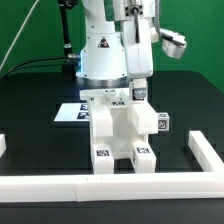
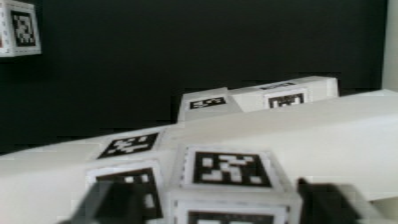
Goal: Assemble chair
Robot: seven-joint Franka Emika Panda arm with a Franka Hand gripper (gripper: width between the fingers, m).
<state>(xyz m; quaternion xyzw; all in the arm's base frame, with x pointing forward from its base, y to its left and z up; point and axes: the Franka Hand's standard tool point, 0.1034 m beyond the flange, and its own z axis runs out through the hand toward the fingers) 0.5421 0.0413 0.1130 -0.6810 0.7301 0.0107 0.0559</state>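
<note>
The end effector (image 1: 138, 94) is held spread astride a tagged upper part of the chair (image 1: 122, 132), seemingly so it sits freely.

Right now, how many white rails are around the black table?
3. The front rail runs along the near edge; the right rail is on the exterior view's right; the left rail peeks in at its left edge. Others may be hidden.
</note>
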